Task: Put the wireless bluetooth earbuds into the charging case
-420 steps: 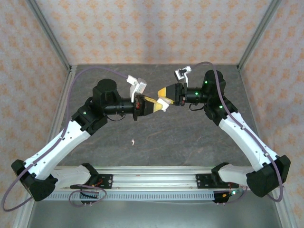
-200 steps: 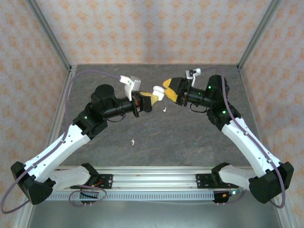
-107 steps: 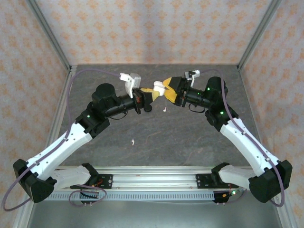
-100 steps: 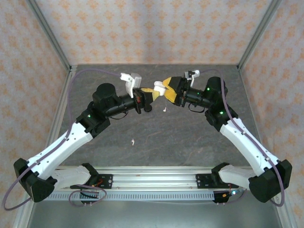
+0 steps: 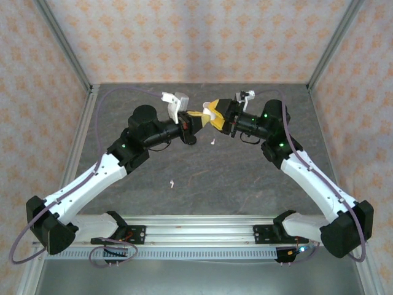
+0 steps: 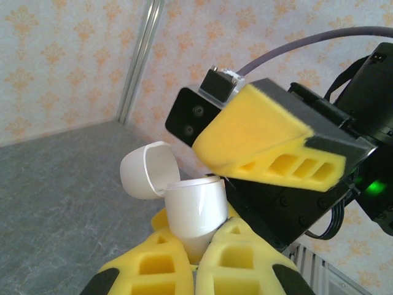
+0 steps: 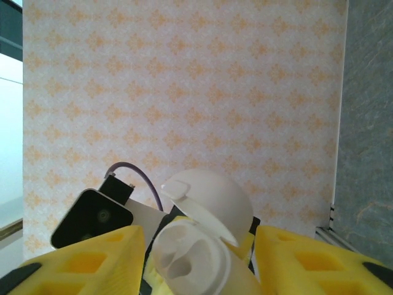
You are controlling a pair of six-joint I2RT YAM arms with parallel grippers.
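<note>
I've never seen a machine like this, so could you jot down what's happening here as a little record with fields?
Held item: white charging case, up off the table
Lid: lid flipped open
Left fingers: clamped on the case's base
Right fingers: apart, one on each side of the case
Loose on table: far earbud below the case; near earbud closer to the arm bases
Step left: both earbuds are not yet in the case

Case [image 6: 190, 206]: glossy white; earbud [image 5: 172, 182]: white. Fingers [image 6: 264, 135]: yellow foam w/ black backing; arms [image 5: 92, 181]: white links, black joints; cable [image 6: 307, 44]: purple. Counter [image 5: 233, 178]: grey mottled stone ptn; walls [image 5: 184, 37]: pale pink w/ orange floral repeat.
</note>
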